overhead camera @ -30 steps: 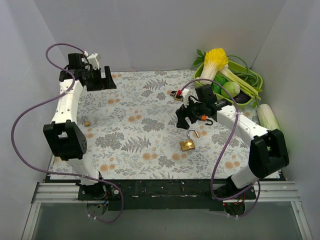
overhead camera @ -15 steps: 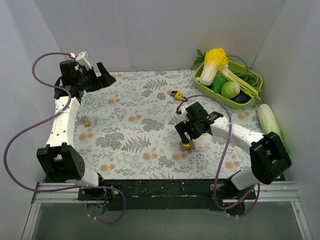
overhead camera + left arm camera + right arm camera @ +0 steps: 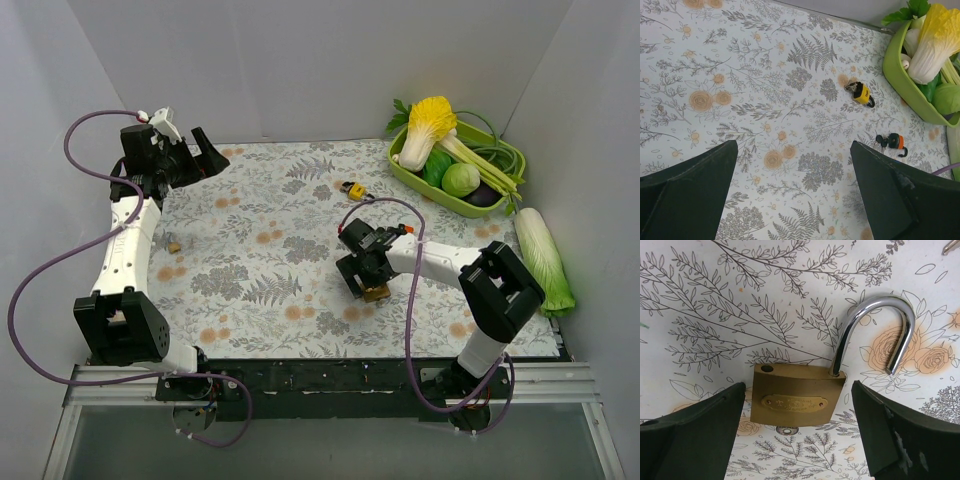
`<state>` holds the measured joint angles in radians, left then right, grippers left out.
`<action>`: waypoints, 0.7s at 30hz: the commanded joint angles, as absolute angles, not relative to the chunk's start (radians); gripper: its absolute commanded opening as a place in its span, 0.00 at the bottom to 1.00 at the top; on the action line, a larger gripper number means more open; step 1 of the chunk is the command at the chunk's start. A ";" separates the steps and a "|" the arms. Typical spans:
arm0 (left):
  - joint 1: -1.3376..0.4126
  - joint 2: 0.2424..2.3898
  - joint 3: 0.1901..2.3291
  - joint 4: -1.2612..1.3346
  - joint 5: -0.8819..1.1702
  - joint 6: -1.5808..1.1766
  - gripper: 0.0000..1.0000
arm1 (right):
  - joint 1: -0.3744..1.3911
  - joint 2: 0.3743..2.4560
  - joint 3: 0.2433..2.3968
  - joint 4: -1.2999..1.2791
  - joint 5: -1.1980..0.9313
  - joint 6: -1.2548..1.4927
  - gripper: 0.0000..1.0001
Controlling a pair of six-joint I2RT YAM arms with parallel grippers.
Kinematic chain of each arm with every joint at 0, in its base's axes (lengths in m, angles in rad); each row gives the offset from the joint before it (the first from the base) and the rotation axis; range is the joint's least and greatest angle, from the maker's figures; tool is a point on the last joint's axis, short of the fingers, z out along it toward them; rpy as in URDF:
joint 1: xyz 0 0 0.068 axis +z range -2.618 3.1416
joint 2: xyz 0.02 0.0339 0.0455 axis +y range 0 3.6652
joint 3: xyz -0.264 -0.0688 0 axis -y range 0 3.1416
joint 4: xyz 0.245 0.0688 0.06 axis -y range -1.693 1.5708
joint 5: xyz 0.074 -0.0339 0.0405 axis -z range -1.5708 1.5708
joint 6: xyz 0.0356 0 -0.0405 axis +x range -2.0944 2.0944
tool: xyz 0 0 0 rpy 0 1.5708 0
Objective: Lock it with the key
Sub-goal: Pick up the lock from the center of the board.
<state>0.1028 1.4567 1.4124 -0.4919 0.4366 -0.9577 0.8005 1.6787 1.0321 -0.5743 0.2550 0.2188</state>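
A: Item 1, the lock?
B: Brass padlock (image 3: 797, 400), lying flat on the floral cloth (image 3: 260, 210), centre-right of table, twd the front. Shackle (image 3: 880, 325) was swung open: one leg in the body, other leg free.

A: Item 2?
B: Small orange padlock w/ black shackle, on the cloth btwn the brass padlock and the green tray (image 3: 895, 70), apart from both. In the top view it was mostly hidden by the R arm.

A: Grippers?
B: Right gripper (image 3: 365, 280) was low over the brass padlock. Its fingers (image 3: 695, 435) were spread wide, one each side of the body, neither touching; nothing held. Left gripper (image 3: 205, 158) was at the far-left corner, up off the cloth. Its fingers (image 3: 690, 195) were also wide apart, empty.

A: Misc?
B: Small yellow padlock (image 3: 861, 93) at far side of cloth, nr the tray. Tray held veg: yellow-topped napa cabbage (image 3: 430, 125), round green one (image 3: 461, 178), long green stalks. 2nd cabbage (image 3: 545, 260) lay outside the tray, by the right wall. Small brown item (image 3: 174, 245) nr the left arm, too small to ID.
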 commanded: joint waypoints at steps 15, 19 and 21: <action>0.107 1.393 1.382 -0.459 0.400 -0.966 0.98 | 0.813 1.609 0.907 -0.500 0.259 0.250 0.94; 0.107 1.394 1.368 -0.454 0.403 -0.979 0.98 | 0.815 1.702 0.991 -0.537 0.296 0.261 0.93; 0.107 1.391 1.367 -0.456 0.403 -0.977 0.98 | 0.818 1.738 1.026 -0.551 0.288 0.271 0.93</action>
